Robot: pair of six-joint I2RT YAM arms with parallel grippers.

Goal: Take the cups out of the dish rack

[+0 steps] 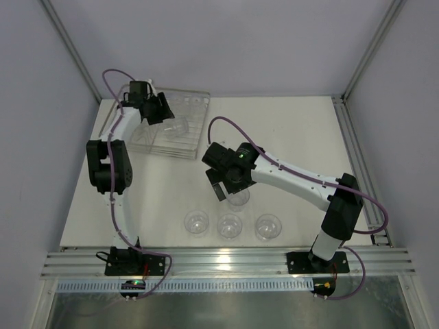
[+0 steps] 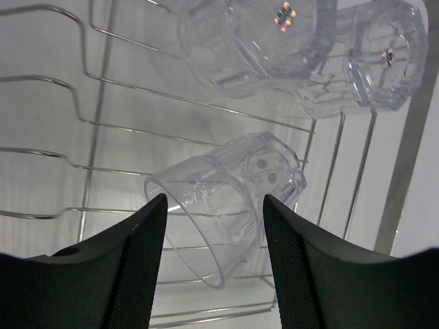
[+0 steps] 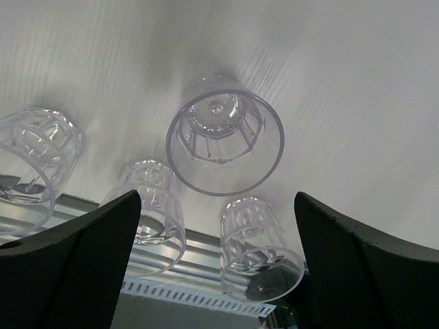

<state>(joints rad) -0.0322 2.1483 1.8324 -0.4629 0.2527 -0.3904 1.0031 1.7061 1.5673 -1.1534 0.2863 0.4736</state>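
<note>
The dish rack (image 1: 194, 104) stands at the table's far left, its wire bars (image 2: 406, 157) filling the left wrist view. A clear cup (image 2: 221, 184) lies on its side on the bars, and two more cups (image 2: 267, 41) (image 2: 384, 55) lie beyond it. My left gripper (image 2: 215, 203) (image 1: 156, 110) hangs over the lying cup, jaws half closed on either side, a thin gap at the right finger. My right gripper (image 3: 218, 199) (image 1: 230, 188) stands wide open above an upright cup (image 3: 225, 144) (image 1: 238, 197) on the table, holding nothing.
Three more cups (image 1: 197, 222) (image 1: 229, 225) (image 1: 268, 226) stand in a row near the table's front edge, by the metal rail (image 1: 226, 264). Walls close in the table at the left, back and right.
</note>
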